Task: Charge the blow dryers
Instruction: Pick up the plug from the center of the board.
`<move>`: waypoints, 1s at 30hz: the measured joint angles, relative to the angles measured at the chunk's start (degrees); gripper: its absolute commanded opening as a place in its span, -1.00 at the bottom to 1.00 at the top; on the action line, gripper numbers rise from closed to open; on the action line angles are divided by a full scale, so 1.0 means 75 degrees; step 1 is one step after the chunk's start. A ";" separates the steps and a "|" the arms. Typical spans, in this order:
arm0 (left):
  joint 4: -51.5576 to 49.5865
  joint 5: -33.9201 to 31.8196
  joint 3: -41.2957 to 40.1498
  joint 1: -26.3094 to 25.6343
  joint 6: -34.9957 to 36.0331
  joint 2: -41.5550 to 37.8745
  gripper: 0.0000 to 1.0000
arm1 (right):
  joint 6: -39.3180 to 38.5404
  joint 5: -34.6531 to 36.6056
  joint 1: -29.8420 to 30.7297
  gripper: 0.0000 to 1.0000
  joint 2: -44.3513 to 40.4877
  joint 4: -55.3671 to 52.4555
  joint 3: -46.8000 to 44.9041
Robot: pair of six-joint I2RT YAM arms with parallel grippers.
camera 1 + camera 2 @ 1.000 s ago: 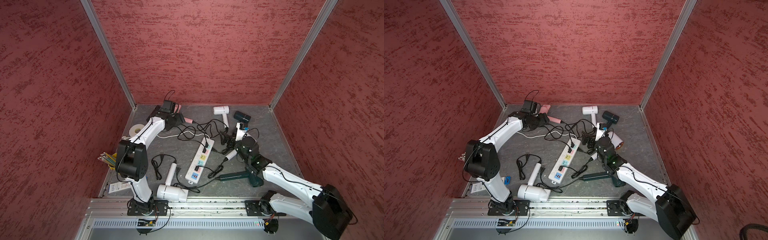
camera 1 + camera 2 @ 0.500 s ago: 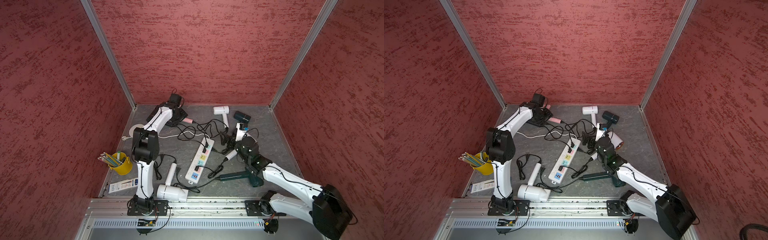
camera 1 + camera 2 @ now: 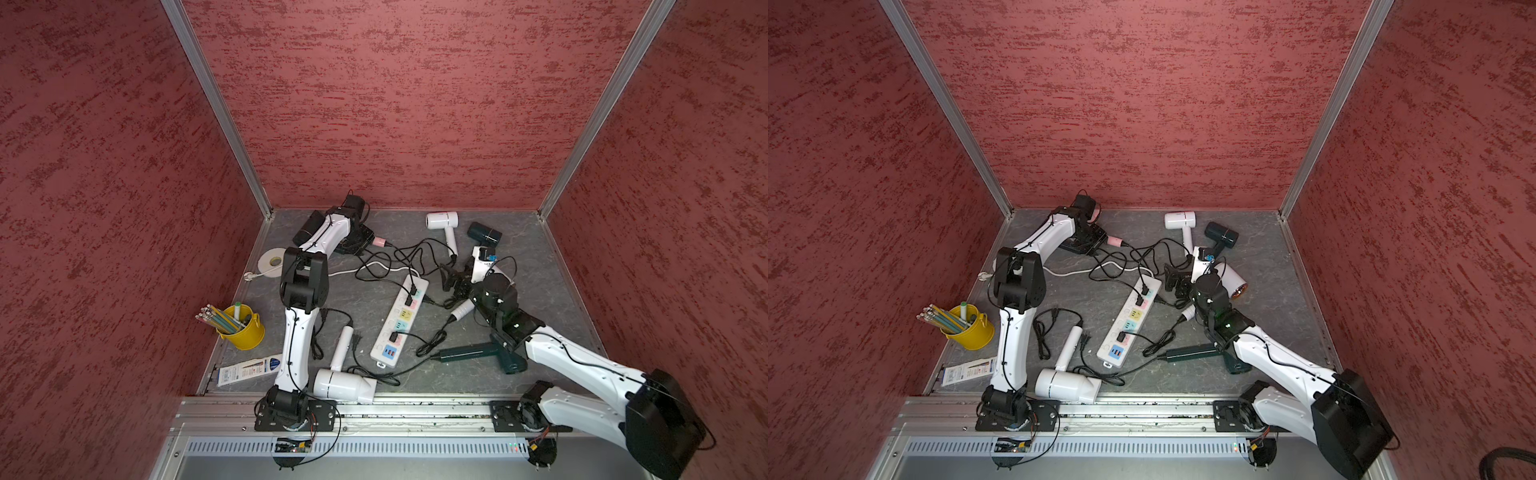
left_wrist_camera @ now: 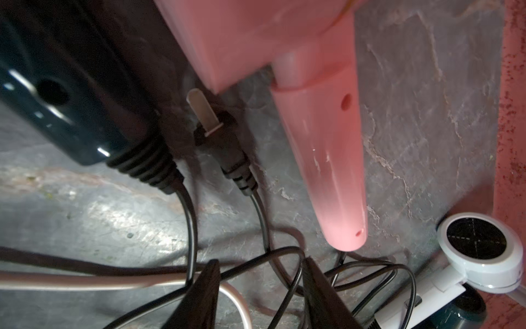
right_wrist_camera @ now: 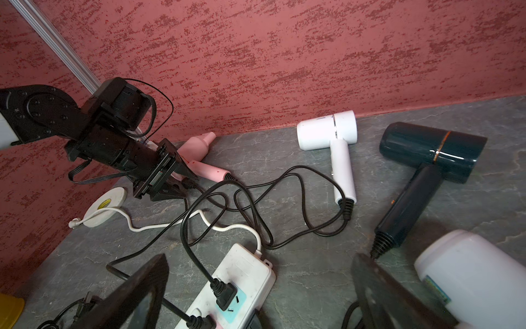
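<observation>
Left tool (image 4: pixel 261 260), jaws part-open, straddles thin black cords (image 4: pixel 263 225) beside the smooth pink plastic blow dryer (image 4: pixel 318 142); right tool (image 5: pixel 260 256) gapes wide near the long white power strip (image 5: pixel 244 270).

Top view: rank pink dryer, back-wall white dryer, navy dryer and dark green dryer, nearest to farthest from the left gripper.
1. pink dryer, right at the left gripper, back left corner.
2. back-wall white dryer, back middle.
3. navy dryer, farther right along the back.
4. dark green dryer, front right.
</observation>
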 measured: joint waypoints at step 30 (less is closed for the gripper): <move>0.0702 0.0536 0.0119 0.0020 -0.0627 0.0589 -0.25 | 0.0003 -0.0006 -0.0009 1.00 0.0058 -0.0087 0.0000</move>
